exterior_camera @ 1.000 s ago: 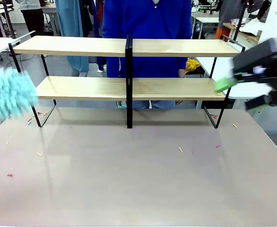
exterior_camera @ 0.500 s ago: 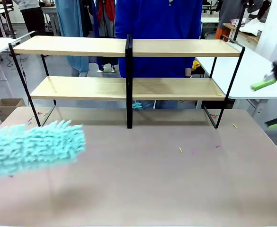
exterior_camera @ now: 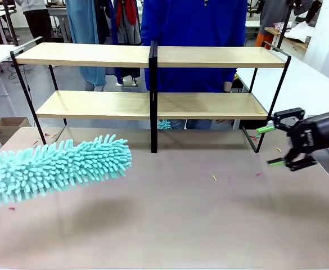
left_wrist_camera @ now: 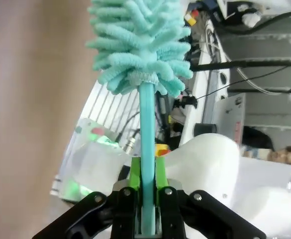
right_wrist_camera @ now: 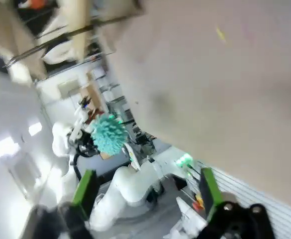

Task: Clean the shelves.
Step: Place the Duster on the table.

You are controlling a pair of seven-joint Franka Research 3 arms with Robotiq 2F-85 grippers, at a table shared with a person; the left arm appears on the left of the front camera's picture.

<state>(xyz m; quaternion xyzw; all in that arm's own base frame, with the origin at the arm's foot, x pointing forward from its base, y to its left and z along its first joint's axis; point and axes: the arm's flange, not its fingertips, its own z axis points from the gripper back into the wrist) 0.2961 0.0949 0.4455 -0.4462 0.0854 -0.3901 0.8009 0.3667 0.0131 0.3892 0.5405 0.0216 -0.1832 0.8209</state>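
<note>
Overhead-lit workroom, one beige tabletop with small coloured scraps scattered near its far edge.

Item: the shelves, a two-tier rack of light wooden boards on a thin black frame, standing at the far side of the tabletop, central upright near the middle. All boards bare.

Item: teal duster, fluffy head hovering low over the left of the tabletop, well short of the rack; its left end cut off by the picture edge. In the left wrist view the left gripper is clamped on the duster's thin teal handle, green pads pressed to either side.

Item: right gripper, over the right edge of the tabletop near the rack's right foot, jaws spread apart with nothing between them.

Behind: a person in a blue top standing beyond the rack, lower body hidden by the boards. White tables to either side. The right wrist view is blurred; detail is hard to make out.
</note>
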